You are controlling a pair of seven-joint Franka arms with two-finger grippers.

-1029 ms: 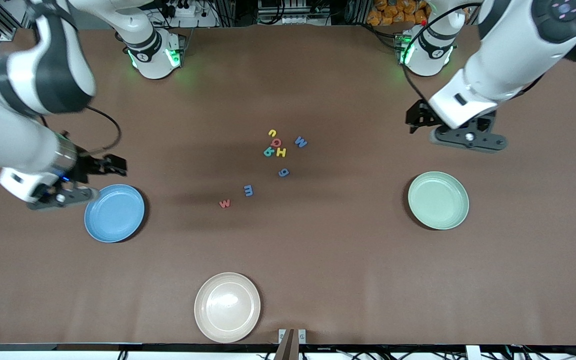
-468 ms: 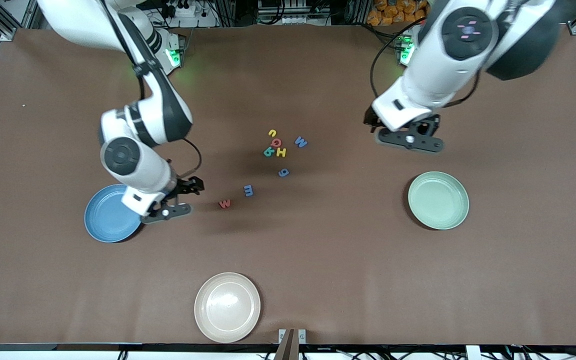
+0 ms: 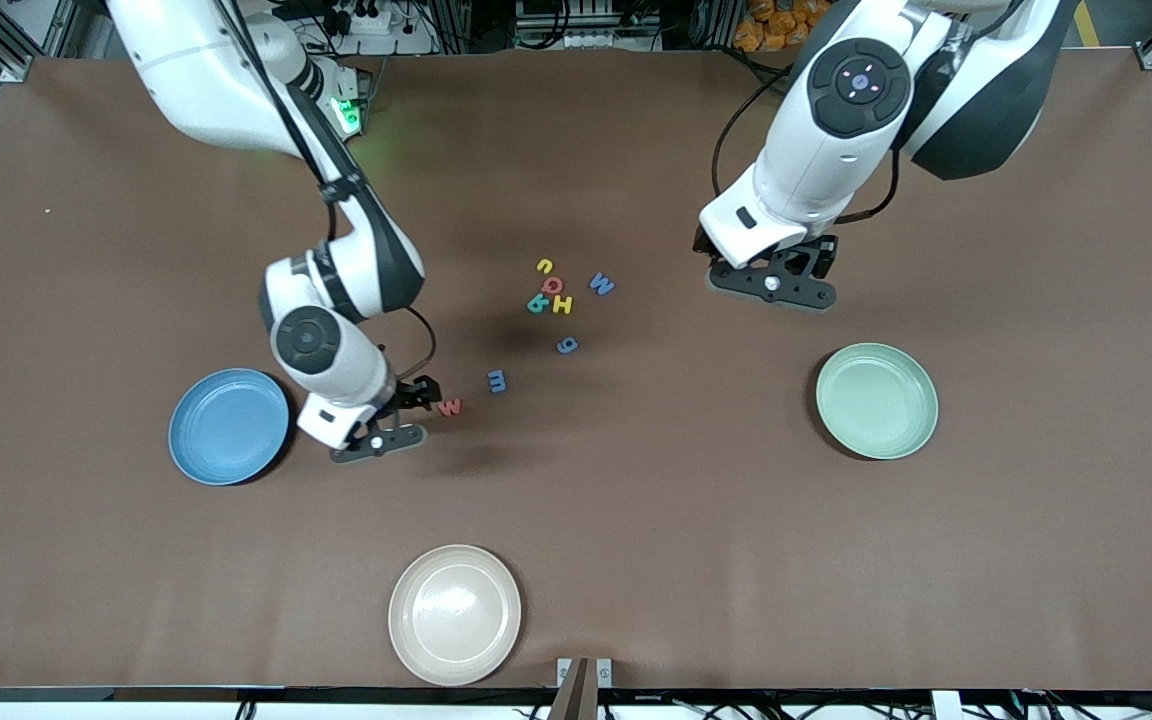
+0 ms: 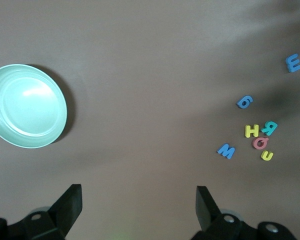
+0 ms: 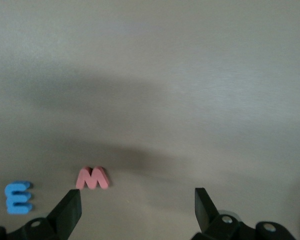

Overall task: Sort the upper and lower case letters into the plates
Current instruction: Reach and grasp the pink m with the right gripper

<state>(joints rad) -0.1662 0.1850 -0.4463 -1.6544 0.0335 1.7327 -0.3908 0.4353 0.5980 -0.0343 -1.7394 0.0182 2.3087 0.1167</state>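
The right gripper (image 3: pixel 414 412) hangs low over the table (image 3: pixel 636 520) between the blue plate (image 3: pixel 228 426) and the red letter (image 3: pixel 450 407), fingers spread wide, holding nothing. The left gripper (image 3: pixel 771 283) hangs over bare table near the pale green plate (image 3: pixel 876 400), also wide open and empty. The blue m (image 3: pixel 497 380) lies just beside the red letter. The remaining letters (image 3: pixel 556 295) cluster mid-table, none on either plate. A cream plate (image 3: pixel 454 614) sits nearest the front camera.
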